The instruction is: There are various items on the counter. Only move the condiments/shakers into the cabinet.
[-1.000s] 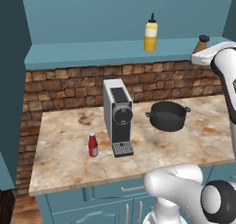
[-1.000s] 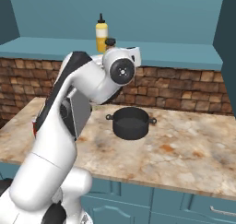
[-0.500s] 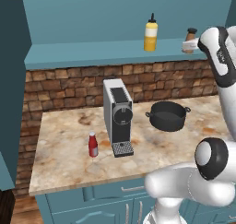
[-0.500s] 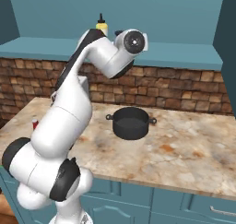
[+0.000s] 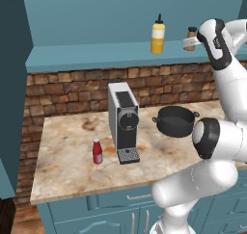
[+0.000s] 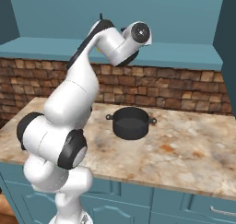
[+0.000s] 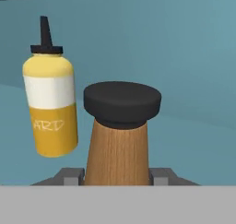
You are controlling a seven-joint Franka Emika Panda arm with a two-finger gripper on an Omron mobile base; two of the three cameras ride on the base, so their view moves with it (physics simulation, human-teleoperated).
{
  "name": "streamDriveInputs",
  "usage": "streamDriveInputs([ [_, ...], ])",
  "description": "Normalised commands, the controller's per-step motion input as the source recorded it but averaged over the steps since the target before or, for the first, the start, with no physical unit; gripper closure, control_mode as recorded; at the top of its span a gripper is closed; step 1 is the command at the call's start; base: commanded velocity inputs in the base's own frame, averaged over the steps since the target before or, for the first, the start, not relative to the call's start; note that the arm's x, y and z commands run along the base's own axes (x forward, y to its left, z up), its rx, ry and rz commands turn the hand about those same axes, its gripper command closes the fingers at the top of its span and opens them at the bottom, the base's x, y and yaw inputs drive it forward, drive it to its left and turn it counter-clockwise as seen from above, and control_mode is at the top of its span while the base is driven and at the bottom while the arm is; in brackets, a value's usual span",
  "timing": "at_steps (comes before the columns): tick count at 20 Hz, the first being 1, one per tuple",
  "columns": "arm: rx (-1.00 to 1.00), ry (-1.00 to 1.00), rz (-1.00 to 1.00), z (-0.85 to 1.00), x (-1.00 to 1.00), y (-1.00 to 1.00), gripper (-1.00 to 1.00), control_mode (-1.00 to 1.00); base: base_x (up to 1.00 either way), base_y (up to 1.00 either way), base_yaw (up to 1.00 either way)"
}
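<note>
Gripper (image 7: pixel 118 177) clamping the tapered, wood-grained shaker (image 7: pixel 120 140) with its flat black cap, beside the glossy yellow squeeze bottle (image 7: pixel 50 103), above the teal cabinet ledge (image 5: pixel 96 55).

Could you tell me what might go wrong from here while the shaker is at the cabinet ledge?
1. The shaker sits between the fingers, close beside the yellow bottle; a sideways drift could knock that bottle off the ledge.
2. The shaker is tall and narrow, so a tilted release may topple it.
3. The ketchup stands close to the coffee machine, which crowds the next grasp.
</note>
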Motion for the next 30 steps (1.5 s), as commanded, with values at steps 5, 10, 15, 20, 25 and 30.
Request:
streamDriveInputs([
  [5,0.00,0.00,0.00,-0.16,0.63,-0.10,1.00,-1.00,0.00,0.00,0.00],
  [10,0.00,0.00,0.00,-0.21,0.62,-0.12,1.00,-1.00,0.00,0.00,0.00],
  [15,0.00,0.00,0.00,-0.27,0.69,-0.09,1.00,-1.00,0.00,0.00,0.00],
  [20,0.00,0.00,0.00,-0.31,0.63,-0.05,1.00,-1.00,0.00,0.00,0.00],
  [25,0.00,0.04,0.00,-0.39,0.47,0.00,1.00,-1.00,0.00,0.00,0.00],
  [30,0.00,0.01,0.00,-0.02,0.05,0.00,-1.00,-1.00,0.00,0.00,0.00],
])
